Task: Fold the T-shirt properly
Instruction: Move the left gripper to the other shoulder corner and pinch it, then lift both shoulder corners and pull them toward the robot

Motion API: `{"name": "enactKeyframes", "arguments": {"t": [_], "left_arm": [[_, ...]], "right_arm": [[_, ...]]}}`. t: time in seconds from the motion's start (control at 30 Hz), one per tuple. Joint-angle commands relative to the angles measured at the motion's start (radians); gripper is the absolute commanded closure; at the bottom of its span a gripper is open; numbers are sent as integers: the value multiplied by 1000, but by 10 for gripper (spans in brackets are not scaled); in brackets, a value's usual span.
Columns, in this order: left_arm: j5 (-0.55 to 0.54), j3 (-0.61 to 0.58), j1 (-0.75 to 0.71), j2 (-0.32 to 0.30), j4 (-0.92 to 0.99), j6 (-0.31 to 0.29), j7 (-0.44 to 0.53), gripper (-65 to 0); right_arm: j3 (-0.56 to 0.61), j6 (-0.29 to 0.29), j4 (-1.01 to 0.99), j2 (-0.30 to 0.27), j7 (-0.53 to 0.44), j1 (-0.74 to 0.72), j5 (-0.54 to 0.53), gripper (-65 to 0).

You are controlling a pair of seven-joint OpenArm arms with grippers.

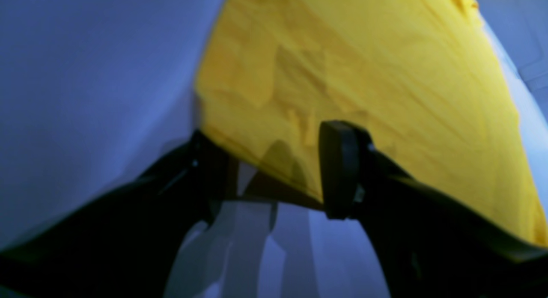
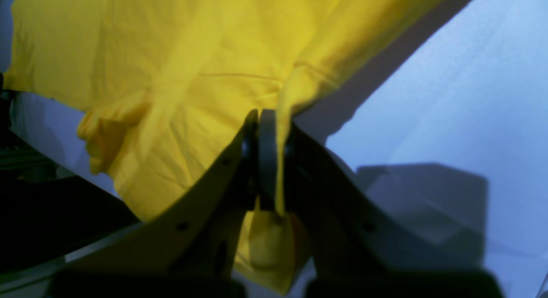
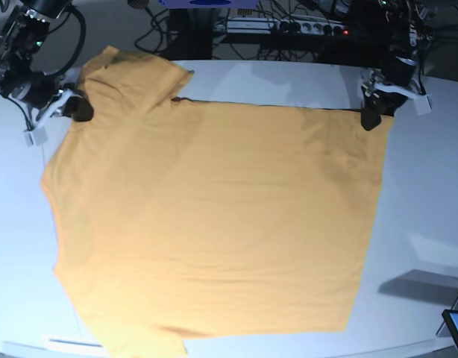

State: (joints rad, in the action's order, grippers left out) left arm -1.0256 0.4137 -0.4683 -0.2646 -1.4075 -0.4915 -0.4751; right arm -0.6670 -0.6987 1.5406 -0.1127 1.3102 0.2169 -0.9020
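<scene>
One T-shirt lies spread on the tabletop. My right tool is clamped on its cloth. My left tool stands agape at its corner.

One large plain orange-yellow cloth T-shirt, one white rounded bench, two black robot arm pincers, the left pincer and the right pincer, one power strip
</scene>
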Motion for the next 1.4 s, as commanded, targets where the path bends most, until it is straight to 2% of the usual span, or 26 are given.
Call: {"name": "enactKeyframes", "arguments": {"t": [0.0,0.23,0.43,0.63,0.8,1.1,1.37], "left_arm": [[89,-2,-14,-2,24,90,-104,-339],[92,-3,7,-29,83,92,-104,-339],[215,-11,42,-32,106,92,-110,-339],[224,-12,47,1,107,92,-115,-339],[224,-12,55,24,106,90,-195,-339],[224,-14,46,66,90,90,-233,-339],[224,-114,41,81,98,90,-227,-339]], "right_arm": [[-3,1,8,-11,16,0,22,-3],[-3,1,8,-12,16,2,22,-3],[-3,1,8,-9,16,-1,22,-3],[-3,1,8,-9,16,-1,22,-3],[-3,1,8,-9,16,-1,22,-3],[-3,1,8,-9,16,-1,22,-3],[-3,1,8,-9,16,-3,22,-3]]}}
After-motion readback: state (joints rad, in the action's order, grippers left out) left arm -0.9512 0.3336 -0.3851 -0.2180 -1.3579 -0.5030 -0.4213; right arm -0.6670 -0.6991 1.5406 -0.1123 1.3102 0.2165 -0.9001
